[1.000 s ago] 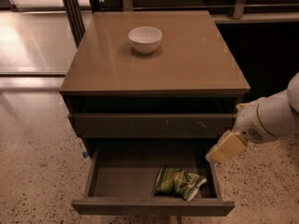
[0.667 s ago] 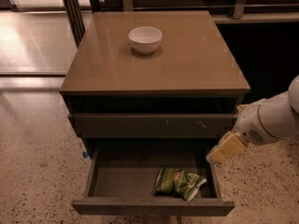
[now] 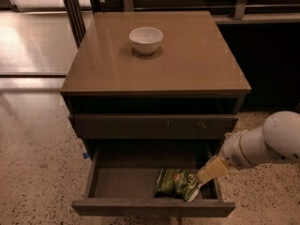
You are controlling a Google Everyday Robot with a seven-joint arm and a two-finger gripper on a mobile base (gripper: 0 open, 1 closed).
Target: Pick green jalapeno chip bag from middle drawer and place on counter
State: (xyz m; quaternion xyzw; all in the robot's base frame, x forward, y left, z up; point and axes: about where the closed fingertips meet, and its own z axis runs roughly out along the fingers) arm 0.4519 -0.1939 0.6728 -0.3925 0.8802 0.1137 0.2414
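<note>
The green jalapeno chip bag (image 3: 176, 183) lies crumpled on the grey floor of the open middle drawer (image 3: 122, 182), at its front right. My gripper (image 3: 210, 170) hangs from the white arm at the right, its pale fingers just right of the bag's white end, over the drawer's right side. The counter (image 3: 187, 64) is the glossy tan top of the cabinet, above the drawers.
A white bowl (image 3: 146, 40) stands on the counter towards the back. A shut drawer front with pale scratches (image 3: 154, 124) sits above the open drawer. Speckled floor (image 3: 37, 172) surrounds the cabinet. A dark post (image 3: 72, 8) stands at the back left.
</note>
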